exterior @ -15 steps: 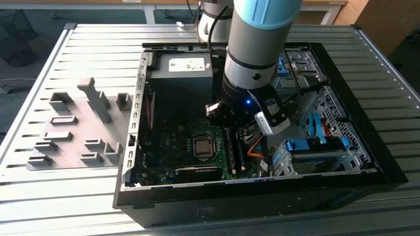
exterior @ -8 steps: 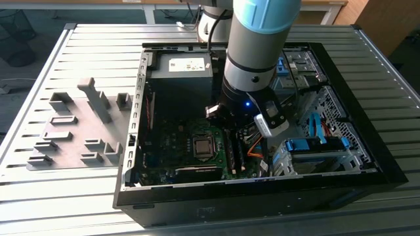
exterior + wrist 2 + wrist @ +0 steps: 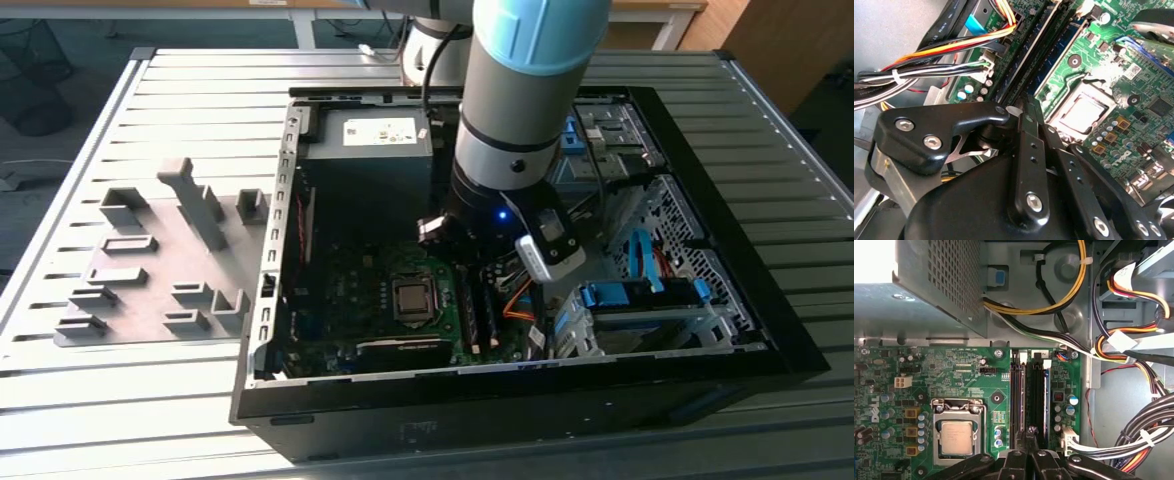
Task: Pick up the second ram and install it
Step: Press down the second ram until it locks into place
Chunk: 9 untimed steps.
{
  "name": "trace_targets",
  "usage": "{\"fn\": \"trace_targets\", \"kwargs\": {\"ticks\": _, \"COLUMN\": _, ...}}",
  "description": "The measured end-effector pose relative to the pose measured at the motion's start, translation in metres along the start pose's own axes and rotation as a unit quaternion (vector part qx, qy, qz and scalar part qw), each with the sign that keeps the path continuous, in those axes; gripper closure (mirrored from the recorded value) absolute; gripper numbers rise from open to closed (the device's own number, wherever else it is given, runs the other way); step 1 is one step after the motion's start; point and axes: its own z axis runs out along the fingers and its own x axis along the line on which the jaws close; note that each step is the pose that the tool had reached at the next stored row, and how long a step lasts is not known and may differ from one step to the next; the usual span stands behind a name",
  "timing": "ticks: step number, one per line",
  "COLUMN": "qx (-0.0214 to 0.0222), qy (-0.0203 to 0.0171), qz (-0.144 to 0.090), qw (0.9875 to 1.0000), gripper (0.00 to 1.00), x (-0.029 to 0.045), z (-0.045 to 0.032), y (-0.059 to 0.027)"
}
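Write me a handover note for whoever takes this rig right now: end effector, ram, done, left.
End effector: shut, tips down on the memory slots beside the CPU socket, inside the open PC case.
Second ram: appears to stand in a slot under the tips; not clearly gripped.
Done: ram is at the motherboard slots.
Left: confirm it is fully seated; I cannot tell.

The robot's thick silver-grey cylindrical arm (image 3: 514, 120) carries a pale blue joint cap, a black band and a small blue light, ending in a black jointed metal gripper (image 3: 1026, 117) fastened with shiny silver screws.
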Motion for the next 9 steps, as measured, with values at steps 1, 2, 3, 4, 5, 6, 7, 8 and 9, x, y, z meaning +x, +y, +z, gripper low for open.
{"fn": "trace_targets", "kwargs": {"ticks": 1, "qx": 0.0, "qy": 0.0, "qz": 0.0, "qw": 1.0, "gripper": 0.89, "x": 0.0, "z": 0.0007, "y": 0.0}}
{"fn": "trace_targets", "kwargs": {"ticks": 2, "qx": 0.0, "qy": 0.0, "qz": 0.0, "qw": 1.0, "gripper": 0.89, "x": 0.0, "z": 0.0014, "y": 0.0}}
{"fn": "trace_targets", "kwargs": {"ticks": 3, "qx": -0.0002, "qy": -0.0001, "qz": 0.0, "qw": 1.0, "gripper": 0.89, "x": -0.0001, "z": 0.0022, "y": 0.0001}}
{"fn": "trace_targets", "kwargs": {"ticks": 4, "qx": -0.0005, "qy": -0.0002, "qz": 0.0, "qw": 1.0, "gripper": 0.89, "x": -0.0001, "z": 0.0032, "y": 0.0001}}
{"fn": "trace_targets", "kwargs": {"ticks": 5, "qx": -0.0002, "qy": -0.0001, "qz": 0.0, "qw": 1.0, "gripper": 0.89, "x": -0.0001, "z": 0.0036, "y": 0.0001}}
{"fn": "trace_targets", "kwargs": {"ticks": 6, "qx": -0.0001, "qy": 0.0, "qz": 0.0, "qw": 1.0, "gripper": 0.89, "x": -0.0001, "z": 0.004, "y": 0.0}}
{"fn": "trace_targets", "kwargs": {"ticks": 7, "qx": -0.0001, "qy": 0.0, "qz": 0.0, "qw": 1.0, "gripper": 0.89, "x": -0.0001, "z": 0.0042, "y": 0.0}}
{"fn": "trace_targets", "kwargs": {"ticks": 8, "qx": -0.0001, "qy": -0.0001, "qz": 0.0, "qw": 1.0, "gripper": 0.89, "x": -0.0001, "z": 0.0043, "y": 0.0001}}
{"fn": "trace_targets", "kwargs": {"ticks": 9, "qx": -0.0003, "qy": -0.0001, "qz": 0.0, "qw": 1.0, "gripper": 0.89, "x": -0.0001, "z": 0.0043, "y": 0.0001}}
